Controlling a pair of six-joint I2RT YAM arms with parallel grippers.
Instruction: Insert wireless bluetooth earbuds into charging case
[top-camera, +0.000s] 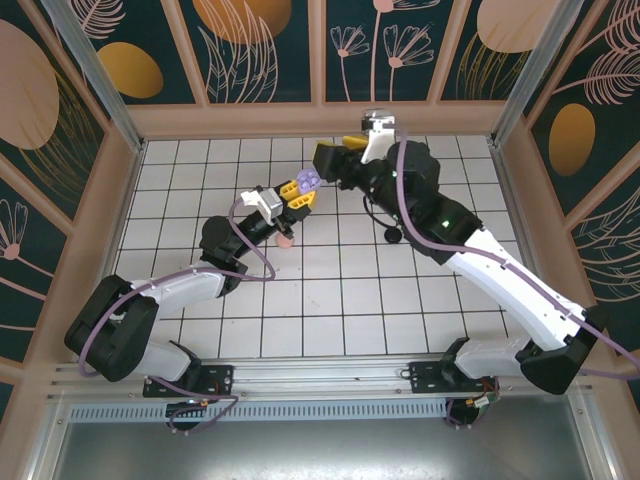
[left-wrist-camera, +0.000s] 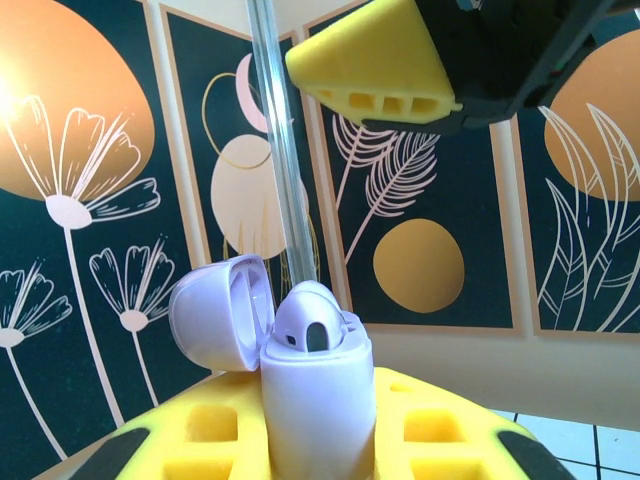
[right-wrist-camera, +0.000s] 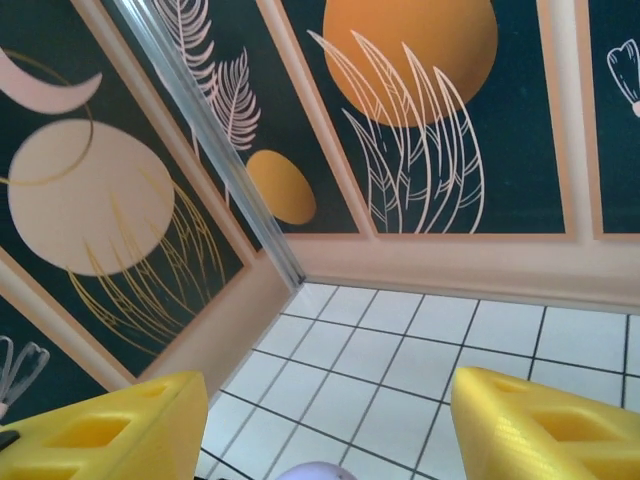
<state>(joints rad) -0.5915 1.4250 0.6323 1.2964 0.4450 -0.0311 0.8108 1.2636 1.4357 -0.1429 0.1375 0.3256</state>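
The left jaws are clenched on the lilac case, holding it upright above the bench, near the middle of the tiled area. In the left wrist view the case sits between the yellow pads with its lid swung open to one side. One lilac earbud is seated in the body, its rounded head standing above the rim. The right jaws hang just above and beyond the case, spread wide and empty. The right wrist view shows their two yellow pads well apart, with only tiles between them and a sliver of lilac at the bottom edge. So one lilac bud looks to be in. Whether its partner is beside it cannot be told, since the seated bud and the case wall hide that slot. A pink item lies on the bench under the left arm and a black item lies near the right arm. Both look like closed cases, with no loose buds by them. By that reckoning the task is late: only the lilac set remains, the lilac lid is not yet shut, and perhaps the second lilac bud remains too.
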